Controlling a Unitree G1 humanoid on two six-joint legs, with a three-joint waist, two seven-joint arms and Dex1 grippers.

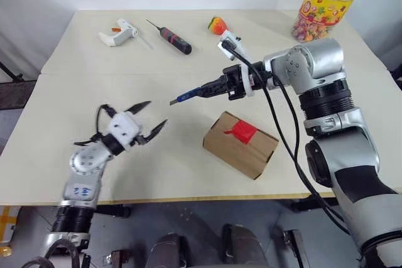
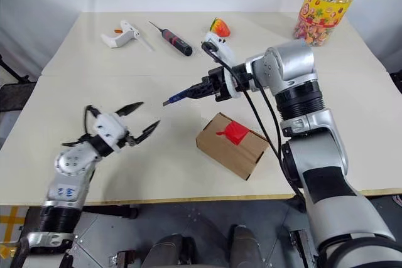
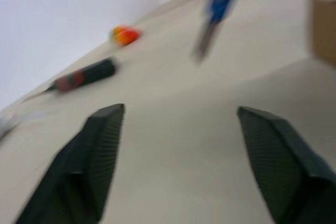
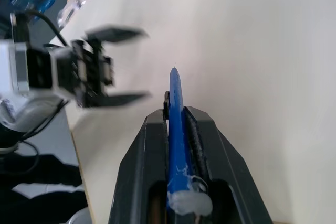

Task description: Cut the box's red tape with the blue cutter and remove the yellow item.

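The right gripper (image 1: 210,90) hangs above the table (image 1: 75,61), its arm bent across toward the left, fingers clamped on the blue cutter (image 1: 188,96), whose tip points left and slightly down. The left gripper (image 1: 149,119) sits low over the table's near left part, fingers spread wide and empty, pointing toward the right.

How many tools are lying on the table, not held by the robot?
2. The white glue gun lies at the table's far left edge, and the black-and-red screwdriver lies just right of it. Nothing hides other tools as far as the views show.
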